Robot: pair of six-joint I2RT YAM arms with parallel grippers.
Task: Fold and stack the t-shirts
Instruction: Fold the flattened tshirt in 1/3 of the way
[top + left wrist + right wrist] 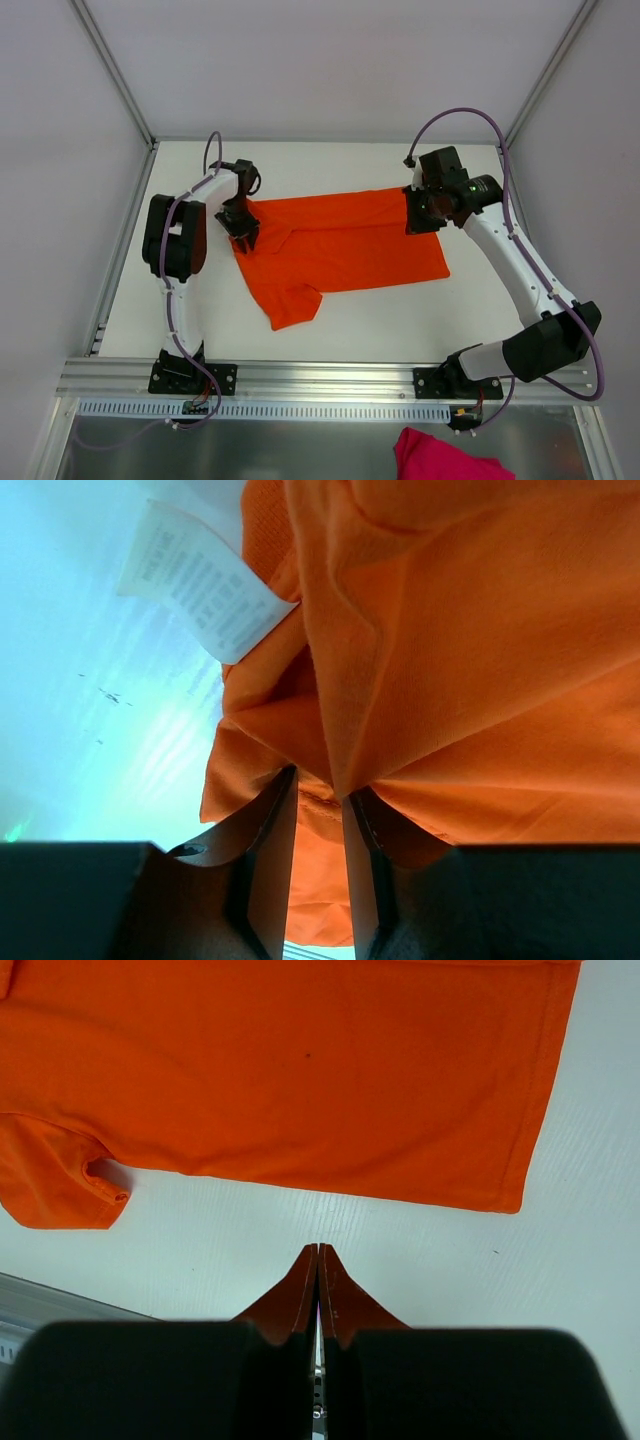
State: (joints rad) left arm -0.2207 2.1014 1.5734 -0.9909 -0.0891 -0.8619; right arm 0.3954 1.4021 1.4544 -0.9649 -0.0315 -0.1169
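**Top view.** The t-shirt (340,250) lies flat on the table (380,325), nearer its far edge. The left arm, elbow raised, angles down so the left gripper (242,228) sits at the shirt's left end. The right arm extends to hold the right gripper (424,212) raised, clear of the shirt.

**Left wrist.** The jaws pinch a fold of orange fabric near the white label (205,580).

**Right wrist.** The fingers (300,1300) are pressed together and empty over bare table, apart from the hem.

— What do you have around your desk (350,320)?
— A white top, with pale grey wall panels (330,60) on three sides and slim metal posts (115,75) at the far corners.
— And nearest you?
— A ribbed aluminium rail (330,375), then a dull steel sheet (280,450). Your light is soft and even.
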